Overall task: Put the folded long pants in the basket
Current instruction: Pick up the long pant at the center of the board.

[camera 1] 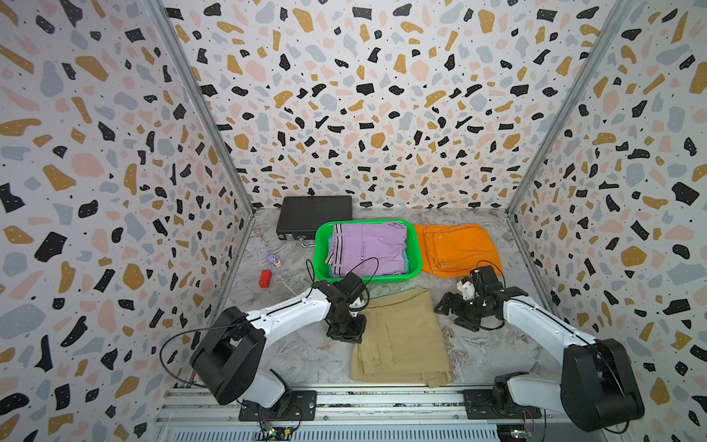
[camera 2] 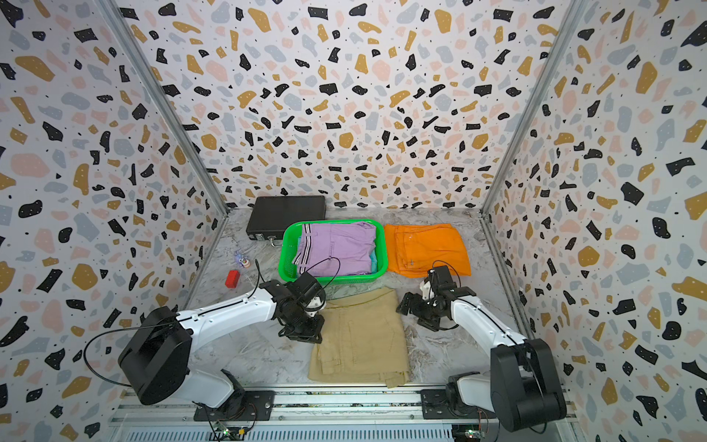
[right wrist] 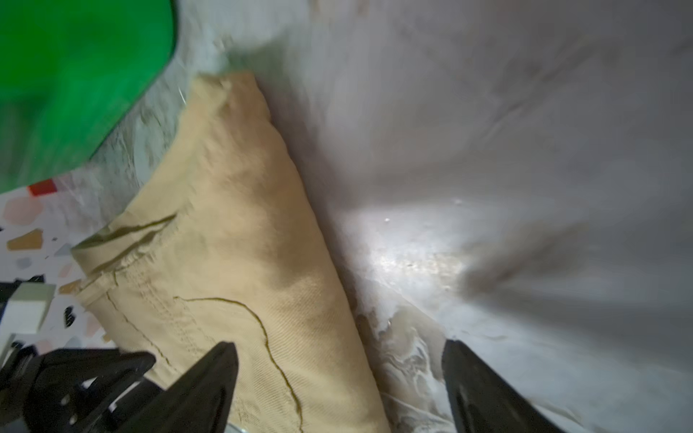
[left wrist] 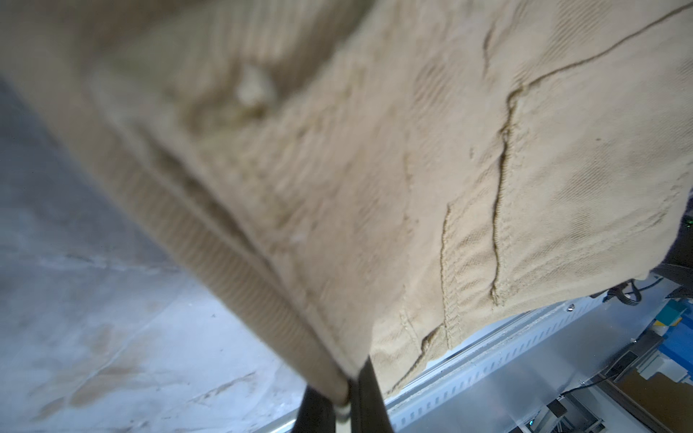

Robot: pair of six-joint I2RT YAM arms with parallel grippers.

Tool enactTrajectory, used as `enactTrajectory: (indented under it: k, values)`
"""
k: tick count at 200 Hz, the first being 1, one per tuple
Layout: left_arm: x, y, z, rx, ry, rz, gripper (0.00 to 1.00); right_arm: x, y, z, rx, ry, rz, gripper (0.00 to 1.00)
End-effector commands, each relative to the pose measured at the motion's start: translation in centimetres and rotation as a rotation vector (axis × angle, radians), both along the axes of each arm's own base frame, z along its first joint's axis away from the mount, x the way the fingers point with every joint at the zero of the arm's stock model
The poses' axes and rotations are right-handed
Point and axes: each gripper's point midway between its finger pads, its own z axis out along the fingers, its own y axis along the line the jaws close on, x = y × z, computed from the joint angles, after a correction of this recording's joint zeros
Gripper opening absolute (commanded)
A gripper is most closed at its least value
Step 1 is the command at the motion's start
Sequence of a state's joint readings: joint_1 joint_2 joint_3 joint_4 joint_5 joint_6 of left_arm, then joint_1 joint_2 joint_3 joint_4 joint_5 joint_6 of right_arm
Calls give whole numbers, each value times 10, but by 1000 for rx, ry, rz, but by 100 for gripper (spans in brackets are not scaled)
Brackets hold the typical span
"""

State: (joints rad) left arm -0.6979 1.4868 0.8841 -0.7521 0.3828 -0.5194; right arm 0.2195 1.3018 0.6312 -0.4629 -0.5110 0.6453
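Note:
The khaki folded pants (camera 1: 401, 340) lie flat on the marble table in front of the basket. My left gripper (camera 1: 349, 332) is shut on their left edge; the left wrist view shows that hem pinched between the jaws (left wrist: 347, 405). My right gripper (camera 1: 445, 304) is open at the far right edge of the pants, one finger (right wrist: 210, 375) over the cloth and the other over bare table. The green basket (camera 1: 319, 245) holds lilac pants (camera 1: 367, 248), with a cyan pair (camera 1: 408, 257) showing beneath. Orange pants (camera 1: 457, 248) lie to the right of the basket.
A flat black case (camera 1: 313, 218) lies behind the basket at the back wall. A red block (camera 1: 264, 278) and a small toy (camera 1: 274, 261) sit on the table to the left. Patterned walls close in three sides; a metal rail (camera 1: 382, 402) runs along the front.

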Motion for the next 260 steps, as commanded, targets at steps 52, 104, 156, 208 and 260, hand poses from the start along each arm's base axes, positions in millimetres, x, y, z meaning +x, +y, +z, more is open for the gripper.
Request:
enactTrajectory:
  k: [52, 104, 156, 208, 260]
  values:
    - [4, 9, -6, 33, 24, -11, 0, -2, 37, -2, 244, 29, 65, 83]
    - [8, 10, -6, 41, 19, -2, 0, -13, 57, -15, 253, 94, 144, 39]
    - [9, 7, 13, 12, 3, 6, 0, -11, 46, 14, 127, 29, 176, 0]
    - [15, -1, 84, -67, -75, 6, 0, -5, 46, 98, 135, -118, 178, 0]
    - [16, -4, 175, -176, -158, -14, 0, 4, 52, 179, 178, -245, 216, 0]
